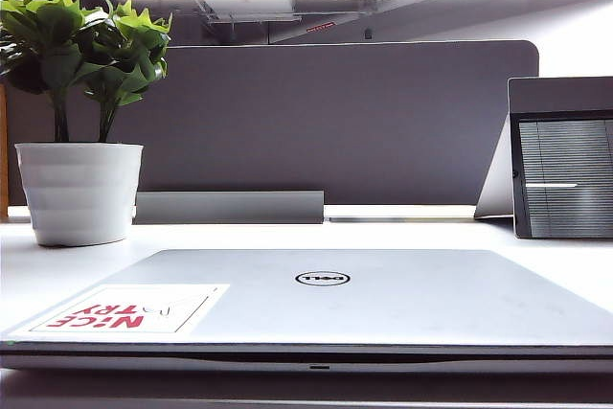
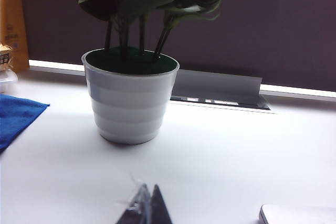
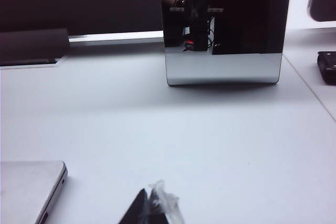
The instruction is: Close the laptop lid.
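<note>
The laptop (image 1: 316,318) lay nearest the exterior camera, its lid (image 1: 383,294) flat down on the base with only a thin dark seam showing along the near edge. The Dell logo (image 1: 323,279) sat mid-lid and the sticker (image 1: 129,310) at the near left corner.

Neither gripper appeared in the exterior view. Each wrist view showed only dark fingertips meeting in a point: the left gripper (image 2: 146,208) well above bare white table (image 2: 220,166) left of the laptop, whose corner (image 2: 296,214) was just visible; the right gripper (image 3: 152,208) over bare table right of the laptop's other corner (image 3: 29,190). Both pairs of fingers were drawn together, holding nothing.

Open table lay between each gripper and the things beyond. Only the left wrist view showed a blue cloth (image 2: 16,116) at the left edge. Farther back stood one white pot (image 1: 79,192) with a green plant (image 1: 81,45) at far left, and one grey framed panel (image 1: 562,160) at far right, its glossy side (image 3: 223,30) seen by the exterior and right wrist views. A dark partition (image 1: 326,122) closed the far edge.
</note>
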`<control>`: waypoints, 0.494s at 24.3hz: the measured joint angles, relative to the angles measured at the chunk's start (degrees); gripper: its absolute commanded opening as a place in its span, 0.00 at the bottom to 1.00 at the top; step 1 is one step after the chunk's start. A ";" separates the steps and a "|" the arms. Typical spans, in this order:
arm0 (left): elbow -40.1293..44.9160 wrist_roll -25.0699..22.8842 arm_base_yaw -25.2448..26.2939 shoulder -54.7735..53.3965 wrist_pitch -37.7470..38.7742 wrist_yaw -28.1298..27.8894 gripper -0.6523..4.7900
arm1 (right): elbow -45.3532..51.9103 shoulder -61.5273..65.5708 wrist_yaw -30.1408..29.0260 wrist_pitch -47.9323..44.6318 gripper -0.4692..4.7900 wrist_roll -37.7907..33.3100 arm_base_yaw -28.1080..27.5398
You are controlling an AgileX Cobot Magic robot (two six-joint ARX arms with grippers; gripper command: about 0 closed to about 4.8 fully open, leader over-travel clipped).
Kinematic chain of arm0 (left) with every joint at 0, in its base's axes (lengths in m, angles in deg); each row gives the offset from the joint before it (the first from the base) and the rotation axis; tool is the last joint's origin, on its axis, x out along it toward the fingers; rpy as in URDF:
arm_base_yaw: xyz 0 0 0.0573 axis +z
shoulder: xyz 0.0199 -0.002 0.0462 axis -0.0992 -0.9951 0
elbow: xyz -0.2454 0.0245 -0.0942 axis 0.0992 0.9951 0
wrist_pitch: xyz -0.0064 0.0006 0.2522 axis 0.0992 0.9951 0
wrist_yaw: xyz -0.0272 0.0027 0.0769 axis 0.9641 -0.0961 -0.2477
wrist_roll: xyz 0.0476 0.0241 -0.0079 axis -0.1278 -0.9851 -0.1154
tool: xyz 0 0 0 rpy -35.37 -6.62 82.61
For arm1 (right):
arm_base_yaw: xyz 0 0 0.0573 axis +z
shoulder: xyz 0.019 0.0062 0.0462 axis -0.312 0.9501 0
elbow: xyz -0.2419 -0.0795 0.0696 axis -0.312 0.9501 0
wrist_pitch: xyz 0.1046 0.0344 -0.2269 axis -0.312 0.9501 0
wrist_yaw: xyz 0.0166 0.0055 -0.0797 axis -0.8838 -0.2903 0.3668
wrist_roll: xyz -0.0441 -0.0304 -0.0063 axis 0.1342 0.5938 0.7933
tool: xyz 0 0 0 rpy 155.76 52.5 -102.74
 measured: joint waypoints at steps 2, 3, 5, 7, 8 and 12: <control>0.00 0.00 0.00 0.00 -0.02 0.00 0.11 | 0.87 -0.61 0.13 -0.57 0.09 -0.02 0.00; 0.00 0.00 0.00 0.00 0.00 0.02 0.11 | 1.57 -1.27 0.13 -1.55 0.09 -0.13 0.00; 0.00 0.00 0.00 0.00 0.00 0.02 0.11 | 1.88 -2.21 0.15 -2.29 0.09 -0.85 0.00; 0.00 0.00 0.00 0.00 -0.02 0.00 0.11 | 1.88 -3.58 0.15 -2.91 0.09 -1.51 0.00; 0.00 0.00 0.00 0.00 0.00 0.00 0.11 | 1.88 -3.93 0.15 -2.86 0.09 -1.53 0.00; 0.00 0.00 0.00 0.00 -0.02 0.00 0.11 | 1.88 -3.96 0.13 -3.58 0.09 -1.68 0.98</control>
